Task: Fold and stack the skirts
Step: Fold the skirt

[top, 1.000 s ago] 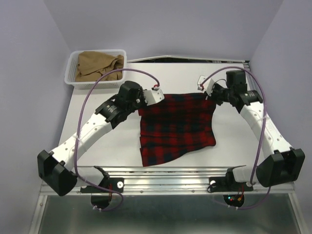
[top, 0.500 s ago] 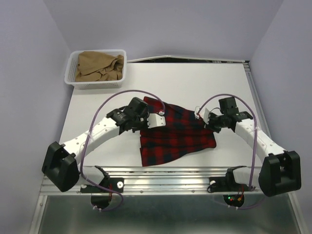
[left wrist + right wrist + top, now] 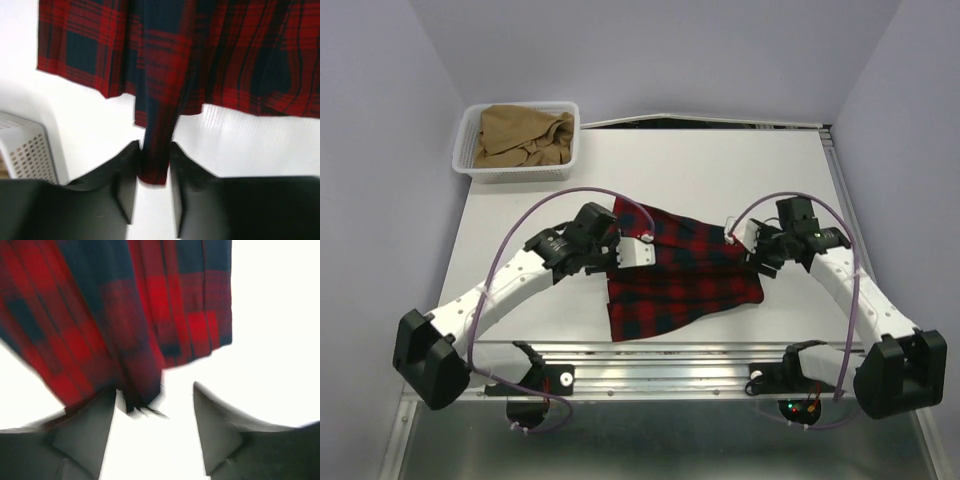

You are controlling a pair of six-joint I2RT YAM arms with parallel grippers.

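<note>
The red-and-navy plaid skirt (image 3: 682, 268) lies folded over on the white table (image 3: 710, 170), between my two arms. My left gripper (image 3: 625, 245) sits at its left edge. In the left wrist view the left gripper (image 3: 154, 150) has its jaws parted, with a narrow fold of plaid (image 3: 155, 165) still lying between the fingers. My right gripper (image 3: 746, 243) is at the skirt's right edge. In the right wrist view the right gripper (image 3: 155, 390) is wide open, and a plaid corner (image 3: 140, 390) rests against its left finger. The tan skirt (image 3: 523, 135) lies crumpled in the basket.
A white mesh basket (image 3: 516, 172) stands at the table's far left corner and shows at the lower left of the left wrist view as the basket (image 3: 27, 155). A metal rail (image 3: 670, 352) runs along the near edge. Purple walls close in on three sides.
Both arms drew the skirt's far edge toward the near side, folding it over. Both grippers, shut on the cloth before, have now opened their jaws.
</note>
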